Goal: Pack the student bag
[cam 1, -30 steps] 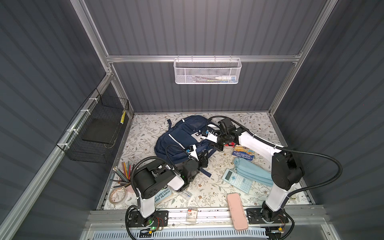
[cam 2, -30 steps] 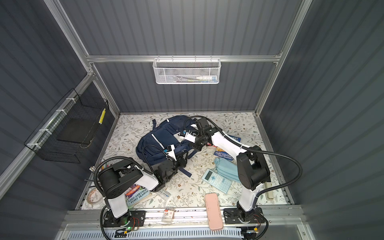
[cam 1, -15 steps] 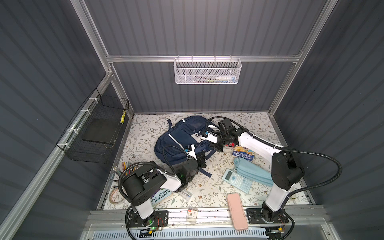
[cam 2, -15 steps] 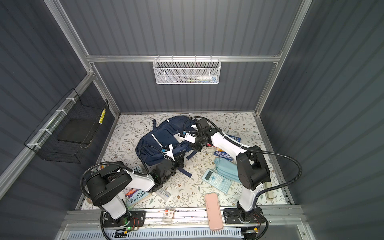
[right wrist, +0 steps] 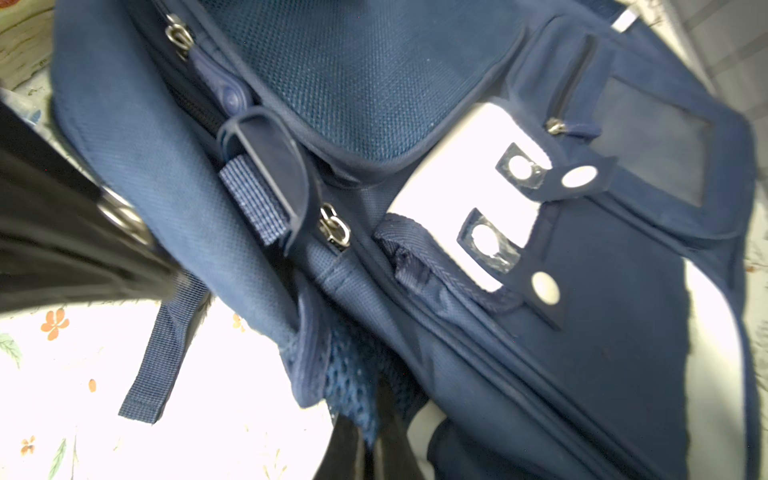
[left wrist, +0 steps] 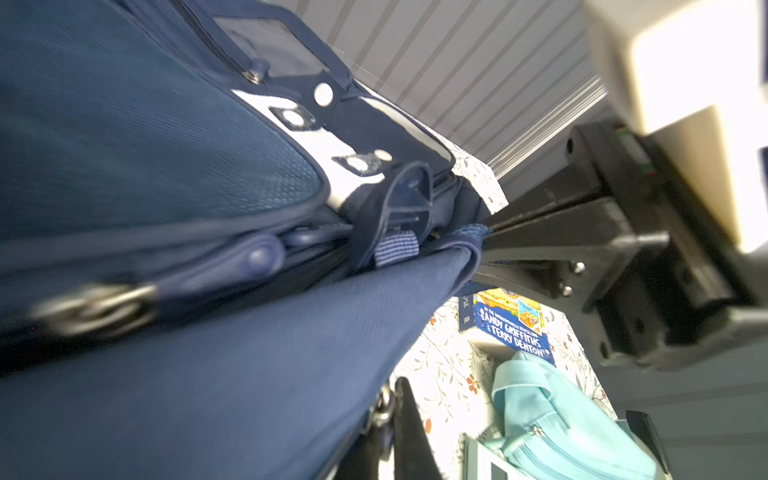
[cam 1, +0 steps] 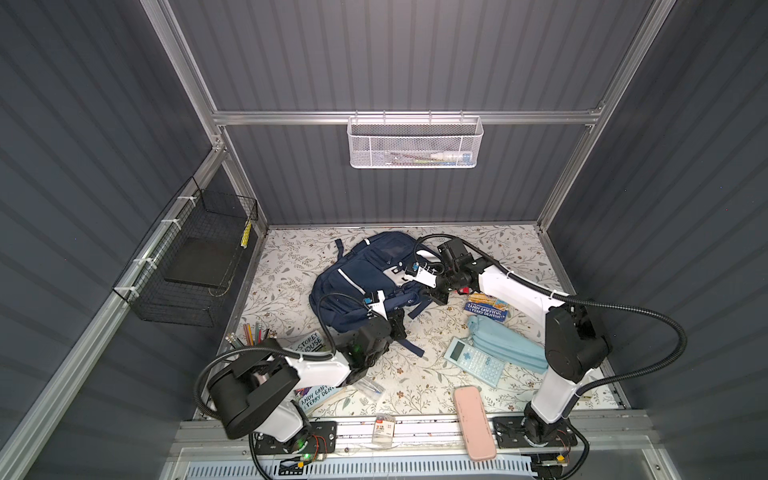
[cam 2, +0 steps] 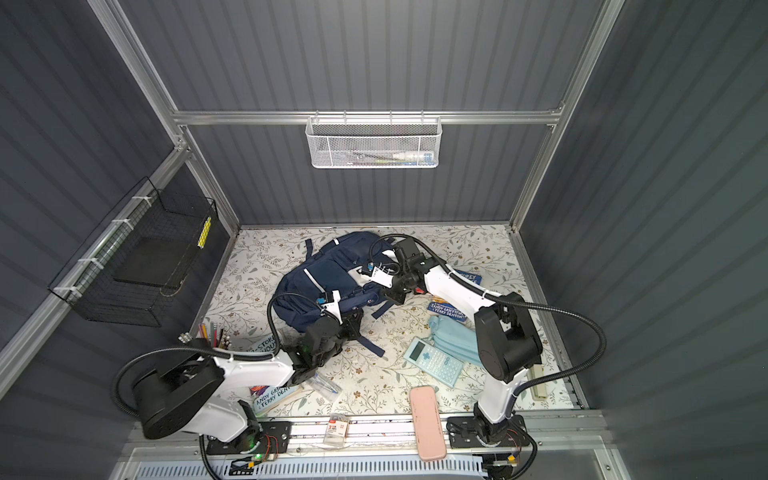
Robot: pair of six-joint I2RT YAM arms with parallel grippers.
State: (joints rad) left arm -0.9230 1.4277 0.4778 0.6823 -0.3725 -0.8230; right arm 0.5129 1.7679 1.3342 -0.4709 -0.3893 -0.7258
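Navy student bag (cam 1: 357,282) lies between left hand (cam 1: 397,327) and right hand (cam 1: 435,296); both grip.

It's a robotics lab test cell rather than a lived-in room: ribbed grey panel walls (cam 1: 395,62) set in a bare aluminium frame (cam 1: 291,117), two white-and-black robot arms, the left arm (cam 1: 320,370) and the right arm (cam 1: 511,286), mounted on a metal rail (cam 1: 432,428) along the front edge with exposed wiring (cam 1: 318,442) at their bases. A white mesh basket (cam 1: 415,141) and a black wire basket (cam 1: 174,307) hang off the frame above a floral tabletop (cam 1: 291,266) where a student bag (cam 1: 353,286) lies
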